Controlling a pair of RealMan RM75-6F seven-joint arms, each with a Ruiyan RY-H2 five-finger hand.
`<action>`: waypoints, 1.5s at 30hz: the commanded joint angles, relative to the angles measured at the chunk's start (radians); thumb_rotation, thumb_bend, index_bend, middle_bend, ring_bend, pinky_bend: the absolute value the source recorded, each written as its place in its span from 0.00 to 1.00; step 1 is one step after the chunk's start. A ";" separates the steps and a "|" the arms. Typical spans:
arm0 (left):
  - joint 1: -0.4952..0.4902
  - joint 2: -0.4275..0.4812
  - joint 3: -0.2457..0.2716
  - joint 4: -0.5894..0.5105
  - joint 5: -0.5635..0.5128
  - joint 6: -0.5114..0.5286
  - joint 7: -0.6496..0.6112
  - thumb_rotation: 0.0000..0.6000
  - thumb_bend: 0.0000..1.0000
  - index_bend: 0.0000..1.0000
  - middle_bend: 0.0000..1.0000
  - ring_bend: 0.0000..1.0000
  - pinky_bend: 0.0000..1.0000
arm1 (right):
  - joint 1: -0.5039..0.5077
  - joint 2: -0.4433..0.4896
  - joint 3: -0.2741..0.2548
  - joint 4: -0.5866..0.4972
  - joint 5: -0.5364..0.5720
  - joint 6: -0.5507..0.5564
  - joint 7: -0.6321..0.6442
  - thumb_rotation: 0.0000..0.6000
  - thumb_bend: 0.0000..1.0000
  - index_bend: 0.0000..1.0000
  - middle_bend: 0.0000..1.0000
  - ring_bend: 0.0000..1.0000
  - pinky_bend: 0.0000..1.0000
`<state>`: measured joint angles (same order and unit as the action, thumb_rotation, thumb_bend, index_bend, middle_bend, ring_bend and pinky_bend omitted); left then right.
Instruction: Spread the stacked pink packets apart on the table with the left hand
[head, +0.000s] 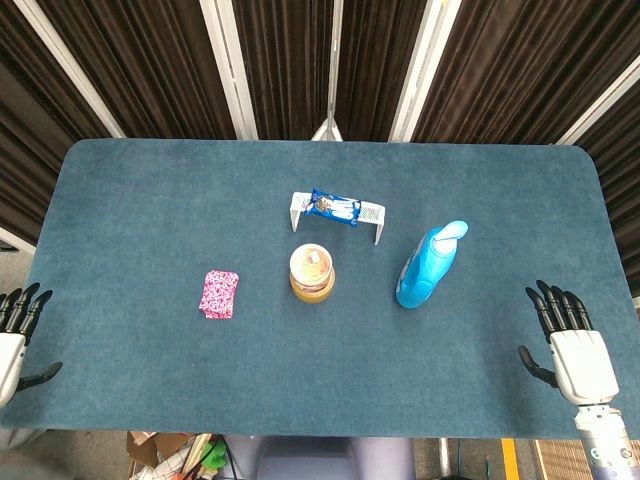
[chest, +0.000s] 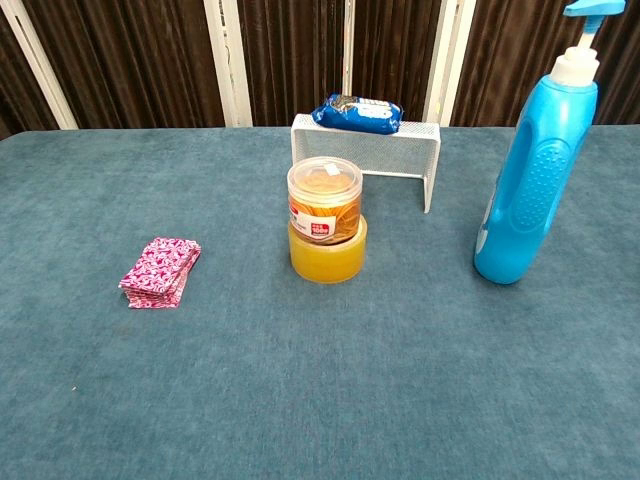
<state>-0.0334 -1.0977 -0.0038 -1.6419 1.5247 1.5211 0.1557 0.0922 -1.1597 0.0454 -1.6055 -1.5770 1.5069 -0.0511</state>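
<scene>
A small stack of pink patterned packets (head: 219, 294) lies on the blue table left of centre; the chest view shows the stack (chest: 160, 271) loose, its edges offset. My left hand (head: 17, 334) sits at the table's left front edge, fingers apart and empty, well left of the packets. At the right front edge my right hand (head: 572, 345) is likewise spread and holds nothing. Neither hand shows in the chest view.
A clear-lidded jar on a yellow tub (head: 312, 272) stands mid-table, right of the packets. Behind it a white wire rack (head: 338, 216) carries a blue snack pack (head: 333, 207). A blue pump bottle (head: 428, 264) stands to the right. The blue table (head: 130, 200) surrounds them.
</scene>
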 joint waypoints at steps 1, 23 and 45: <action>0.000 0.000 0.000 -0.001 -0.002 -0.002 0.002 1.00 0.17 0.00 0.00 0.00 0.00 | 0.000 0.000 0.000 0.000 0.000 0.000 0.000 1.00 0.36 0.00 0.00 0.00 0.09; -0.235 -0.041 -0.069 -0.114 -0.163 -0.370 0.272 1.00 0.17 0.00 0.00 0.00 0.00 | 0.003 0.003 0.002 -0.005 0.006 -0.007 0.015 1.00 0.36 0.00 0.00 0.00 0.09; -0.639 -0.370 -0.175 -0.037 -0.836 -0.513 0.785 1.00 0.26 0.07 0.00 0.00 0.00 | 0.006 0.015 -0.001 -0.011 0.003 -0.013 0.056 1.00 0.36 0.00 0.00 0.00 0.09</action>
<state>-0.6556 -1.4512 -0.1765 -1.6921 0.7062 1.0030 0.9274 0.0980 -1.1446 0.0445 -1.6164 -1.5743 1.4936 0.0048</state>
